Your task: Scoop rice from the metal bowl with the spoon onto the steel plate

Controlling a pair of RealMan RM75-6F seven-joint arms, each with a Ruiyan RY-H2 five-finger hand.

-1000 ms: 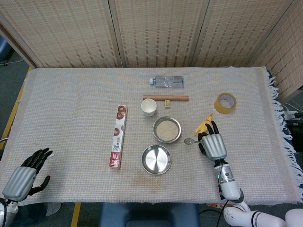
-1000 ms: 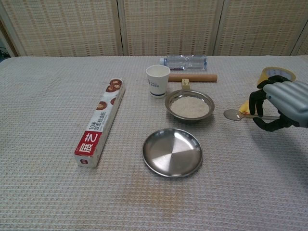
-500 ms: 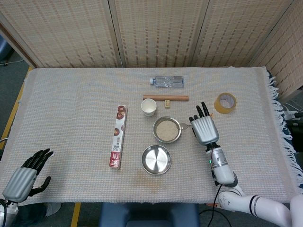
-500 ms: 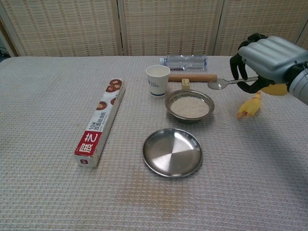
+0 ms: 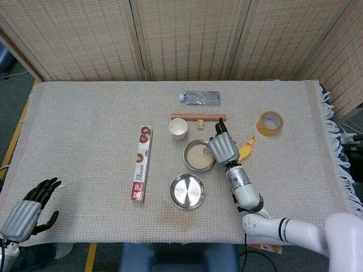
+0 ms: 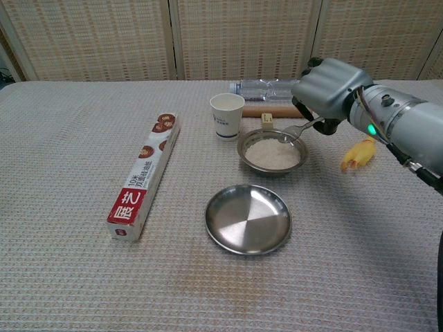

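The metal bowl [image 5: 195, 163] [image 6: 252, 162] of white rice sits mid-table, with the empty steel plate [image 5: 187, 191] [image 6: 248, 218] just in front of it. My right hand [image 5: 223, 148] [image 6: 329, 86] hovers at the bowl's right rim and holds the spoon [image 6: 296, 131] by its handle. The spoon slants down to the left, its bowl just above the rice at the right side. In the head view the hand hides most of the spoon. My left hand [image 5: 25, 208] hangs open off the table's front left corner, holding nothing.
A paper cup [image 6: 227, 113], wooden rolling pin [image 6: 277, 111] and water bottle [image 6: 266, 88] stand behind the bowl. A yellow toy [image 6: 358, 157] lies right of it, a tape roll [image 5: 270, 123] farther back right. A cling-film box [image 6: 143, 185] lies to the left.
My right hand has carried the spoon leftward and slightly up from beside the yellow toy to the bowl. The spoon tip is now just above the rice. The left hand stays put.
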